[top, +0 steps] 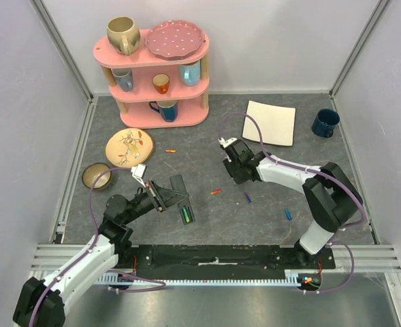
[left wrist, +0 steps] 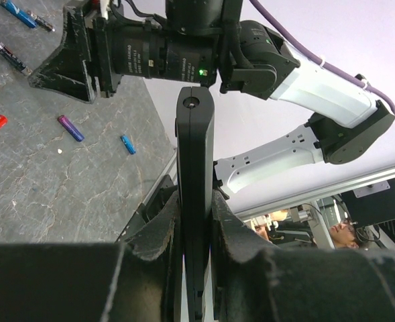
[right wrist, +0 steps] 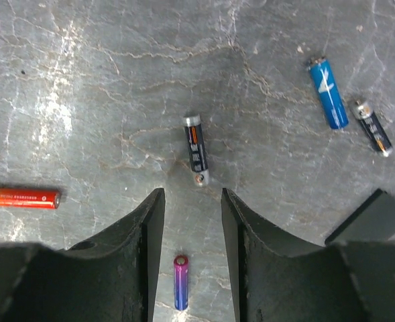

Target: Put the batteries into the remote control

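The slim black plastic remote control (left wrist: 196, 168) stands edge-on, pinched across its narrow width by the closed fingers of the left gripper (left wrist: 196, 221), apparently raised off the grey stone-patterned table (top: 268, 228). It looks light and stiff, but its smooth sides could slip in the pads, so a firm hold low on the body seems right. In the top view a green-and-yellow battery (top: 184, 216) shows in the open compartment at the remote's near end. The other batteries lie loose on the table. They are small hard cylinders, light and likely to roll, best nipped across the middle of the barrel. The right gripper (right wrist: 190, 201) hovers low with its fingers spread and holds nothing. A dark battery with an orange band (right wrist: 196, 149) lies just beyond its tips and a purple battery (right wrist: 181, 282) sits in the gap below. A red-orange battery (right wrist: 19, 198) lies off to one side, and a blue battery (right wrist: 328, 92) lies well apart on the other. Farther out, a pink three-tier shelf (top: 105, 53) carries a beige mug (top: 123, 34), a dotted pink plate (top: 175, 39) and several cups below. A brown bowl (top: 84, 174) and a navy mug (top: 325, 122) stand on the table, with nothing I can make out inside either.
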{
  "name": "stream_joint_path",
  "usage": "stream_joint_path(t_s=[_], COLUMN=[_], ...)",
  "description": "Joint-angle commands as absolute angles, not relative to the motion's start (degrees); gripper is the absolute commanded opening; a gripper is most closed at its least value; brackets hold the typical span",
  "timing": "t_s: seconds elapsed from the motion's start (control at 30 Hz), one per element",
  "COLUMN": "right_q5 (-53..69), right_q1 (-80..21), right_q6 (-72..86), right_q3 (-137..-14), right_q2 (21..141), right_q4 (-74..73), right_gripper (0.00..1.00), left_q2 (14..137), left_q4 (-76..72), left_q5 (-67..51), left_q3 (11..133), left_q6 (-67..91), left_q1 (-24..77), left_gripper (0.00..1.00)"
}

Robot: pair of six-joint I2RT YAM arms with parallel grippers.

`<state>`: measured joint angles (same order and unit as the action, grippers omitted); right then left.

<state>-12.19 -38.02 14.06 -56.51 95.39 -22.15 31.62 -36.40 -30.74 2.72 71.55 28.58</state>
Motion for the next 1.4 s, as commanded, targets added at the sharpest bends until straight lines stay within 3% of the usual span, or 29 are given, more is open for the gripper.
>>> stream_joint_path(t_s=[0.0,0.5,1.0,1.13,1.37], right_q5=[-8.6,-4.9,-1.1,-0.4,-0.2], right_q1=[-36.7,-34.1,-33.8,-33.9,-33.9], right_q6=[10.4,10.5,14.6,16.9,21.7], right_q3=[-59.9,-61.5,-58.3,-57.7,-54.4], right_q2=[98.2,101.9,101.3,101.5,94.3], right_q4=[-19.5,-18.7,-18.8,-18.9,-16.6], right_gripper=[0.46,0.40,0.17,0.01,0.00], left_q2=[31.9,32.3,33.2,33.7,37.2], left_q4=[-41.0,-41.7,-44.1,-44.3,-48.0], left_q5=[-32.5,-32.6,-32.5,-32.3,-31.5], left_q3=[1.1,0.1,-1.0,-0.4,1.0], left_q6=[72.2,72.2,72.4,72.3,73.2], left_q1=[28.2,28.3,28.2,28.2,28.2], left_gripper=[0.02,0.02,0.02,0.02,0.02])
